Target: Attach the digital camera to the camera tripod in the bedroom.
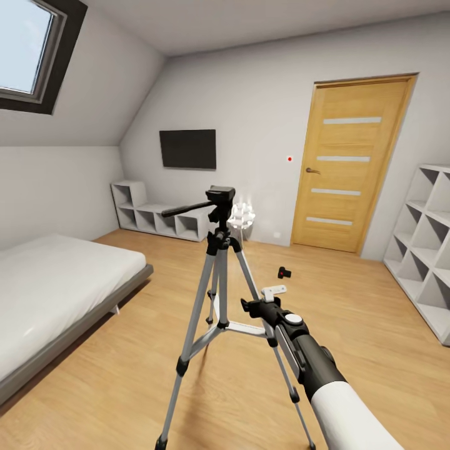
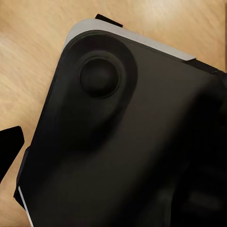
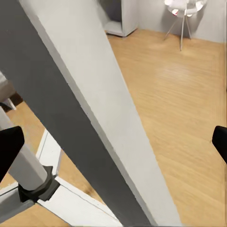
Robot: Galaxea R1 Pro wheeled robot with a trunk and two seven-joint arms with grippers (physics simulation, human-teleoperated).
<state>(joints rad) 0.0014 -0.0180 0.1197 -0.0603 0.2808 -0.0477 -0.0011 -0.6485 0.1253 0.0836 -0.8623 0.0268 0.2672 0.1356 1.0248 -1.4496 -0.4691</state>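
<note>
The camera tripod [image 1: 219,294] stands upright on the light wood floor [image 1: 369,325] in the middle of the bedroom, its three silver legs spread and its black head [image 1: 220,199] carrying a long pan handle [image 1: 187,209] that points toward the bed. The digital camera [image 1: 284,272] lies on the floor beyond the tripod, toward the wooden door [image 1: 350,162], well apart from the tripod's feet.

The right arm reaches forward from the lower right of the head view, and its right gripper [image 1: 257,307] sits just beside one tripod leg, close to the centre brace. In the right wrist view that leg [image 3: 90,118] crosses the picture diagonally between the two black fingertips [image 3: 9,146], which stand wide apart at the picture's edges with nothing held.

The left wrist view looks onto a dark rounded robot housing [image 2: 123,142] over wood floor; whether the left gripper is wide or narrow cannot be told.

Around the tripod: a low grey bed [image 1: 56,294] to the left, low white cube shelves [image 1: 156,215] under a wall-mounted television [image 1: 187,149], a small white lamp [image 1: 241,216] on thin legs behind the tripod head, a taller white cube shelf [image 1: 425,244] at the right wall, and a skylight [image 1: 31,50] in the sloped wall.
</note>
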